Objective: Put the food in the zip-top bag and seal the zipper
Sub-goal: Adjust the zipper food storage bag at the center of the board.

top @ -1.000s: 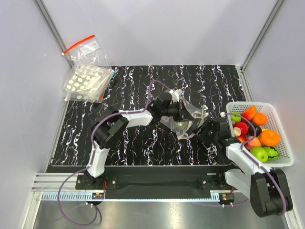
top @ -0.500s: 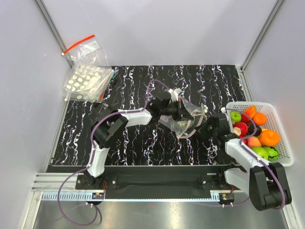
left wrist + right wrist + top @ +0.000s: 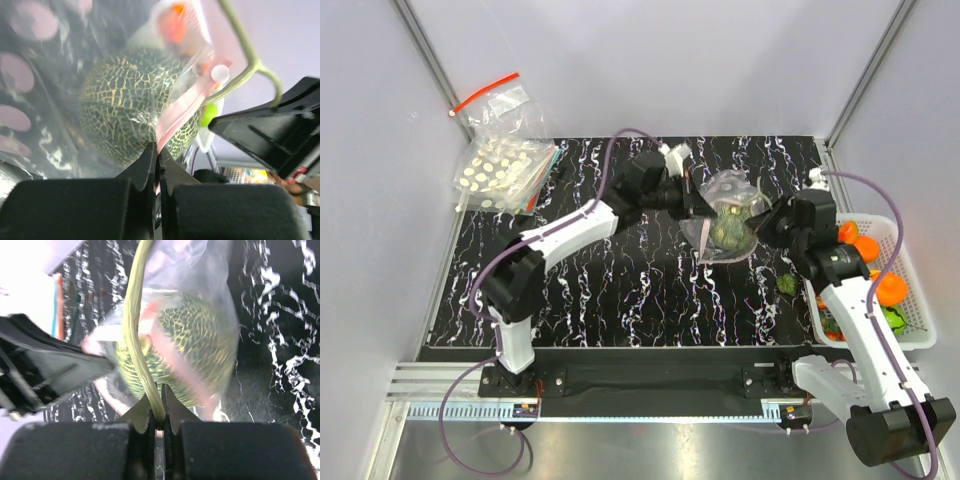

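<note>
The bag [image 3: 724,188] was in the upper middle of the frame in the top view, over the black marbled table [image 3: 620,290], strung between the two claws. The green melon [image 3: 730,228] sat inside it, low in the bag. In the left wrist view an orange piece [image 3: 174,22] showed above the melon, blurred; I couldn't tell if it was fully inside.

The left claw [image 3: 156,150] came in from the left, jaws closed tight on the pink strip [image 3: 180,112] at the bag's mouth. The mouth looked unsealed, with the strip twisted.

The right claw [image 3: 159,396] came in from the right, jaws pinched shut on a thin yellow-green stalk [image 3: 132,315] that ran up across the front of the melon. I couldn't tell whether any bag plastic was caught in that pinch too.

A small green bit [image 3: 787,284] lay on the table below the right claw. A white basket [image 3: 920,340] of fruit stood at the right edge. The dotted bags [image 3: 500,172] and a red-strip bag [image 3: 495,100] lay at upper left, well apart.
</note>
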Available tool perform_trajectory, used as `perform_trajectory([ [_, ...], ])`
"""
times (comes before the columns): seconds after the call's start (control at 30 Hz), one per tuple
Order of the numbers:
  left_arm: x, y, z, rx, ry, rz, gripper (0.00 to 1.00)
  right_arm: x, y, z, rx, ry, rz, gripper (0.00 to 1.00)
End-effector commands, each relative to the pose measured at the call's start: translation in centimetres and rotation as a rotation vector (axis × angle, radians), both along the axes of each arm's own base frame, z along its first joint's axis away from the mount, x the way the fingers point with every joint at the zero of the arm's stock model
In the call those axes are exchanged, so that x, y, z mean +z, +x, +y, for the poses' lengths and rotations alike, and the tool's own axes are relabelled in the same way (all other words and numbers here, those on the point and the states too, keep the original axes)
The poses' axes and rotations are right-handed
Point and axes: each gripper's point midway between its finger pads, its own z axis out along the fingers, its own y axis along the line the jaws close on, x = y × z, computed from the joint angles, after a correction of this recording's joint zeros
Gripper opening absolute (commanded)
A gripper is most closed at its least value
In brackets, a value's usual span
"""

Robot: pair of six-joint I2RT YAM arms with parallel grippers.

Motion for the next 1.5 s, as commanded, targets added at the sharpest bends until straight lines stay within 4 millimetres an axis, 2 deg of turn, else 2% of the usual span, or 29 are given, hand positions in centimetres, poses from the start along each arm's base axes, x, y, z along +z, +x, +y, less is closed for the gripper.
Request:
perform_trajectory([
  [0.0, 6.2, 0.2, 1.8, 0.031, 0.004, -0.138, 0.04, 2.9, -1.3, -0.5, 0.03, -0.058, -0.014, 0.0],
  [0.03, 6.3, 0.2, 1.8, 0.033, 0.004, -0.137, 0.04, 2.7, -1.5, -0.5, 0.036, -0.06, -0.006, 0.0],
  [0.13, 4.4, -0.3, 1.5, 0.008, 0.015, -0.083, 0.04, 2.1, -1.6, 0.1, 0.057, -0.034, -0.012, 0.0],
  [0.17, 4.7, -0.3, 1.1, 0.007, -0.02, -0.085, 0.04, 0.9, -1.8, 0.3, 0.062, -0.022, 0.013, 0.0],
  [0.23, 3.8, -1.1, 0.8, -0.007, -0.023, -0.067, 0.04, 0.2, -1.7, 0.9, 0.087, 0.001, 0.014, 0.0],
  [0.27, 3.8, -1.2, 0.7, -0.009, -0.026, -0.069, 0.04, -1.0, -1.9, 1.1, 0.095, 0.005, 0.037, 0.0],
  [0.33, 3.5, -1.7, 0.2, -0.022, -0.026, -0.064, 0.04, -1.9, -1.6, 1.7, 0.118, 0.029, 0.044, 0.0],
  [0.37, 3.5, -1.8, -0.1, -0.024, -0.033, -0.062, 0.04, -3.6, -1.9, 2.0, 0.127, 0.039, 0.076, 0.0],
  [0.43, 2.6, -2.1, -0.4, -0.031, -0.023, -0.041, 0.04, -4.7, -1.6, 3.0, 0.157, 0.068, 0.081, 0.0],
  [0.47, 2.8, -2.1, -0.7, -0.035, -0.037, -0.052, 0.04, -6.3, -1.9, 3.2, 0.163, 0.069, 0.11, 0.0],
  [0.63, 1.0, -2.7, -2.2, -0.064, -0.031, -0.021, 0.04, -9.7, -1.7, 5.7, 0.201, 0.034, 0.158, 0.0],
  [0.73, 0.7, -3.4, -3.1, -0.078, -0.029, -0.018, 0.04, -11.2, -1.3, 6.5, 0.209, 0.021, 0.185, 0.0],
  [0.9, -0.9, -3.3, -3.7, -0.086, 0.003, -0.011, 0.04, -10.9, -1.4, 7.0, 0.21, -0.015, 0.155, 0.0],
  [0.93, -1.2, -3.2, -3.7, -0.085, 0.004, -0.012, 0.04, -10.6, -1.3, 7.0, 0.21, -0.01, 0.139, 0.06],
  [0.97, -1.3, -3.2, -3.8, -0.084, 0.002, -0.004, 0.04, -10.8, -1.4, 7.0, 0.213, -0.012, 0.139, 0.16],
  [1.03, -1.3, -3.1, -4.0, -0.086, -0.009, 0.0, 0.04, -10.9, -1.4, 7.0, 0.218, -0.024, 0.145, 0.43],
  [1.13, -1.2, -2.8, -3.9, -0.082, -0.003, -0.008, 0.04, -10.6, -1.7, 6.4, 0.207, -0.043, 0.149, 0.48],
  [1.2, -1.2, -2.2, -3.7, -0.076, -0.006, -0.005, 0.04, -9.5, -2.2, 5.7, 0.188, -0.058, 0.128, 0.51],
  [1.33, -1.2, -1.5, -3.5, -0.068, -0.008, -0.004, 0.04, -7.0, -3.2, 5.1, 0.189, -0.055, 0.094, 0.63],
  [1.37, -1.2, -1.2, -3.5, -0.065, -0.01, -0.005, 0.04, -6.7, -3.5, 5.1, 0.195, -0.053, 0.093, 0.67],
  [1.43, -1.1, -0.9, -3.5, -0.064, -0.01, -0.006, 0.04, -6.0, -4.2, 5.0, 0.202, -0.048, 0.097, 0.7],
  [1.47, -1.0, -0.7, -3.5, -0.061, -0.011, -0.009, 0.04, -5.8, -4.6, 5.0, 0.207, -0.038, 0.102, 0.76],
])
